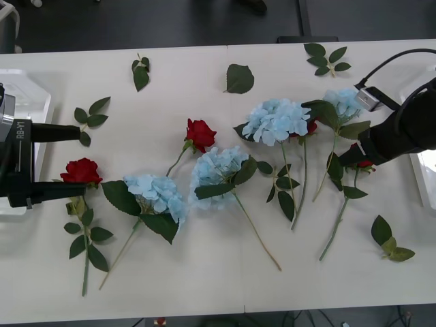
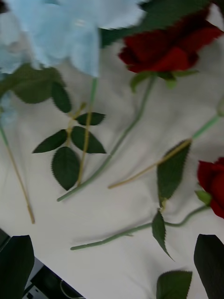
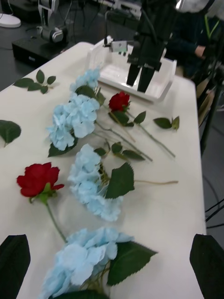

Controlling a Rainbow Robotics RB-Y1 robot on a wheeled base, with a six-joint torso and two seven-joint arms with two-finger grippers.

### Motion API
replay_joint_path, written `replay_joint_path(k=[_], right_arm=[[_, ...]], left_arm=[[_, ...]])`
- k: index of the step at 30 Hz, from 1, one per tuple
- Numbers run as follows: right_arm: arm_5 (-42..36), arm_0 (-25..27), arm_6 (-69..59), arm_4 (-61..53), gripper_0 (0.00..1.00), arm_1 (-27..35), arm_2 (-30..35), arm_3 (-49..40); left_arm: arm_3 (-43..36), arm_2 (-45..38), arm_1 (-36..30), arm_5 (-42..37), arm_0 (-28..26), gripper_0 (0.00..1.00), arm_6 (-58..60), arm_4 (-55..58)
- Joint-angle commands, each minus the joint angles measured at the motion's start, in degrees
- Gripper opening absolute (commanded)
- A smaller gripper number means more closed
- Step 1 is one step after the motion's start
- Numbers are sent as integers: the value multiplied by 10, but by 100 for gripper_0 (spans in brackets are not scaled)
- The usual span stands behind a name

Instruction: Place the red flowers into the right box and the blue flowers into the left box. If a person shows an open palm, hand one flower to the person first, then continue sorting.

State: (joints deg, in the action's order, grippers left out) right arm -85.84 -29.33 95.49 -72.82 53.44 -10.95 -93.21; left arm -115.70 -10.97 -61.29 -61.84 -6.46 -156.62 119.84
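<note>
Four blue flowers, four red flowers

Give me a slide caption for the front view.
Red roses and blue hydrangeas strewn across the table; right gripper poised over them, left gripper waiting open.

Place: lab or workshop | evidence: white worktable, dark floor, cabled equipment behind

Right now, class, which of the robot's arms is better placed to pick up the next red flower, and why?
The right. The right gripper hangs open just above a red rose beside the right box, while the left gripper waits open at the table's left end.
</note>
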Motion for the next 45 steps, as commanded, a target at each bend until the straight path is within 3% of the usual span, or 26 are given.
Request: replay_joint_path(k=[1,10,15,27,34,41,45], right_arm=[[1,9,-80,51,100,25,-10,19],[77,9,-193,102,100,20,-92,58],[75,9,-214,112,100,-11,-96,65],[114,7,-226,189,100,-79,-95,132],[132,-4,-232,204,100,-106,-95,173],[136,-23,-232,217,100,-124,-94,210],[136,-24,-233,218,25,-123,-93,210]], left_arm=[[-31,-39,-22,-13,-33,100,189,-72],[21,-61,-19,-95,-33,100,431,-228],[28,-52,-18,-103,-27,100,548,-293],[31,63,13,-101,51,100,757,-532],[33,128,41,-100,84,100,824,-636],[87,181,57,-82,112,100,828,-658],[105,206,58,-81,125,100,826,-663]])
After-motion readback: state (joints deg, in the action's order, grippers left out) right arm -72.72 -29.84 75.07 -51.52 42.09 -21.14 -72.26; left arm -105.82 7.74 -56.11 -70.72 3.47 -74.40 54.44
